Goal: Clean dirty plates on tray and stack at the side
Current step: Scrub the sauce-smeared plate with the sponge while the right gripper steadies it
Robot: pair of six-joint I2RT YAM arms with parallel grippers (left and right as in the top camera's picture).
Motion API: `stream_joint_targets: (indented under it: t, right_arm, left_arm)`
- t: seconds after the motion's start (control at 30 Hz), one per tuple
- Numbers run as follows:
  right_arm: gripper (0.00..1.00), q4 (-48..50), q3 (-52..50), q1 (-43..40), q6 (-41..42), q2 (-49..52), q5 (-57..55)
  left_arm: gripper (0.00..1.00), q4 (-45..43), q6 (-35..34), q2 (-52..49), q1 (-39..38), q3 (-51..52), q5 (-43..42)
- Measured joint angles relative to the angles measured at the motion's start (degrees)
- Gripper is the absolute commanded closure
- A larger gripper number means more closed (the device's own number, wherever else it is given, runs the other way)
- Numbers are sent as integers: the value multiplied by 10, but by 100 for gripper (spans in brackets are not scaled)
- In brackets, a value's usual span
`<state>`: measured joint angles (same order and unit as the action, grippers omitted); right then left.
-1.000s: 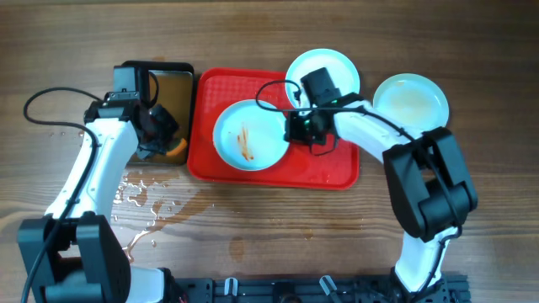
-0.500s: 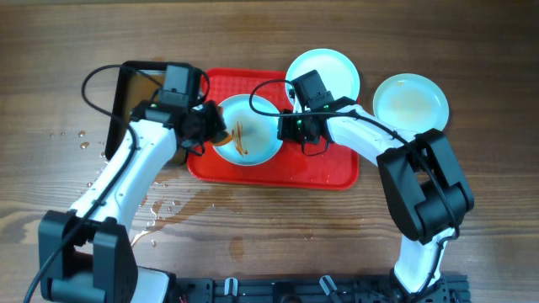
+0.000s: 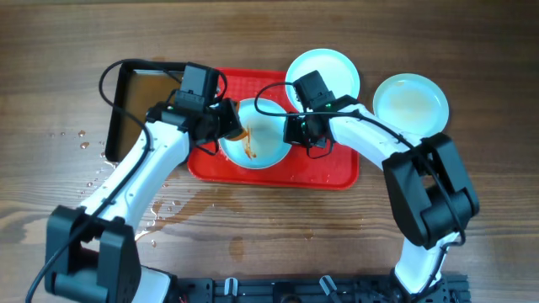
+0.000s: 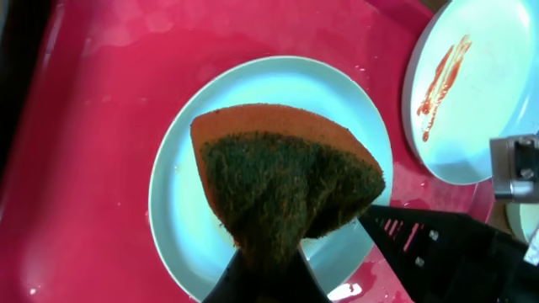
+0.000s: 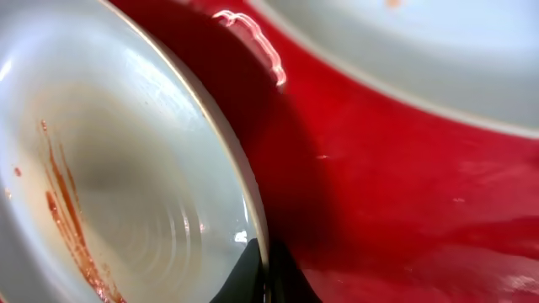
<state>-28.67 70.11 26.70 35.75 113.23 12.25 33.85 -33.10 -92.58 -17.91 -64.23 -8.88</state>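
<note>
On the red tray [image 3: 320, 168] a sauce-streaked plate [image 3: 263, 145] is tipped up, its right rim pinched in my right gripper [image 3: 294, 131], which is shut on it. Up close, the rim [image 5: 244, 177] runs between the black fingertips [image 5: 268, 271]. My left gripper [image 3: 227, 128] is shut on a sponge [image 4: 286, 172], orange with a dark green scouring face, held over this plate [image 4: 181, 198]. A second plate [image 3: 327, 67] lies at the tray's back edge and shows an orange streak [image 4: 442, 76]. The third plate [image 3: 410, 99] rests on the table to the right.
A black pan [image 3: 135, 109] with brownish water stands left of the tray. Water drops and a wet patch [image 3: 147, 206] spread over the wooden table in front of the pan. My right arm [image 4: 455, 252] crosses the tray's right half.
My left arm has swung from the black pan to over the tray, bringing the sponge to the streaked plate. The right gripper has tipped that plate up by its right rim.
</note>
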Motion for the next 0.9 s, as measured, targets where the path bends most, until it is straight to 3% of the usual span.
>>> stream_joint_targets:
  t: [0.07, 0.17, 0.3, 0.37, 0.47, 0.5, 0.8, 0.9]
  right_arm:
    - [75, -1, 0, 0, 0, -1, -10]
    - [51, 0, 0, 0, -5, -4, -14]
    - [48, 0, 0, 0, -14, -9, -14]
    - [54, -1, 0, 0, -16, -10, -16]
    - [90, -4, 0, 0, -17, -10, -24]
    - [93, -7, 0, 0, -22, -10, -27]
    - [95, -8, 0, -1, -26, -10, -37]
    - [88, -6, 0, -1, -26, -10, -23]
  left_arm:
    - [96, -10, -6, -15, -6, 0, 0]
    - [96, -22, -16, -47, -16, 0, 0]
    - [96, -33, -24, -82, -34, 0, 0]
    - [96, -38, -25, -90, -44, 0, 0]
    - [96, -49, -28, -94, -57, 1, 0]
    - [96, -55, -28, -94, -62, 1, 0]
    - [96, -72, -40, -96, -74, 1, 2]
    - [96, -90, -61, -109, -75, 1, 3]
